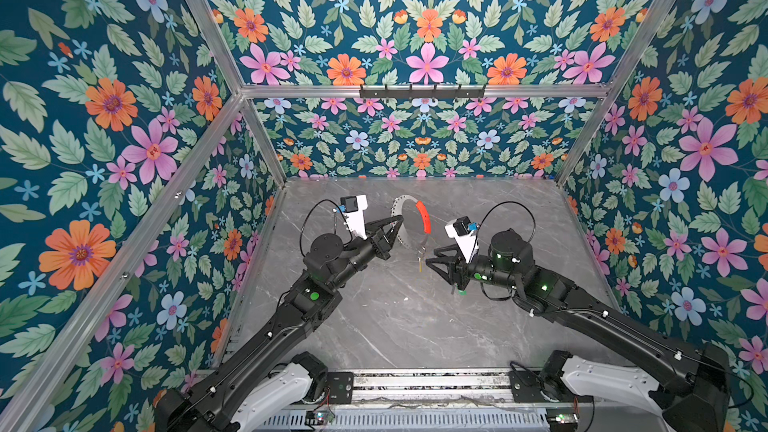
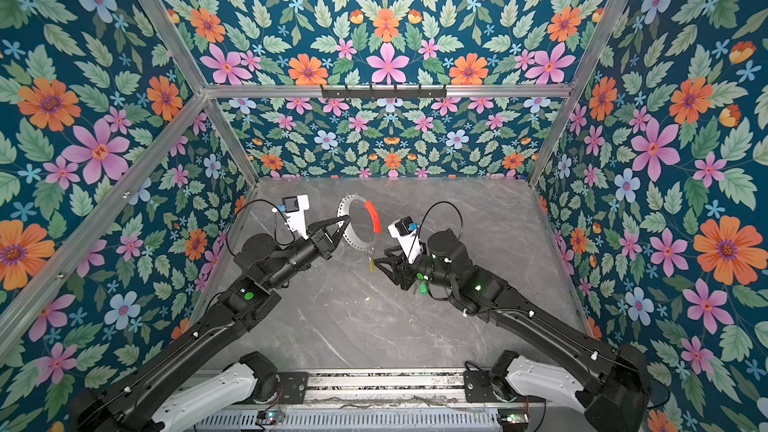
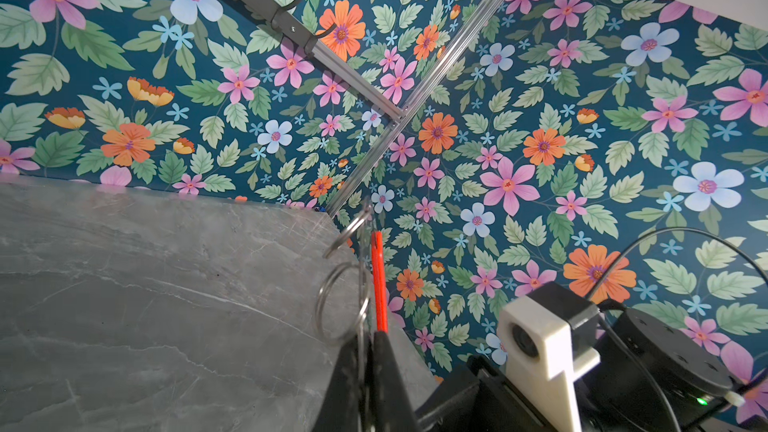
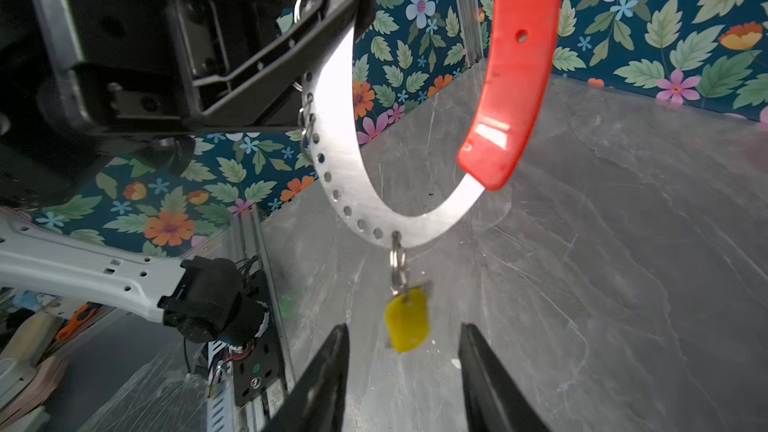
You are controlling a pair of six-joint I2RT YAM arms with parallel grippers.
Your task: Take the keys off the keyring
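**Left gripper clamped on the keyring, right gripper open just short of the yellow key**

My left gripper (image 1: 400, 220) is closed tight on the keyring (image 4: 340, 168), pinching the flat silver band at its edge. I hold it upright in the air above the table (image 1: 374, 326). The band has a row of small holes along its outer edge. A red sleeve (image 4: 515, 76) covers the arc on the side away from my grip. Two loose silver rings (image 3: 343, 301) hang on the band just beside my left fingertips.

My right gripper (image 1: 430, 256) stands about half open and holds nothing. Its fingers (image 4: 332, 351) sit just short of the yellow key (image 4: 407, 322), which hangs ahead of them and clear of both. That key dangles from a small ring (image 4: 397, 261) threaded through a hole at the lowest part of the band.

A small green thing (image 2: 423, 289) shows under my right wrist. It is too small for me to tell whether it is the other key.
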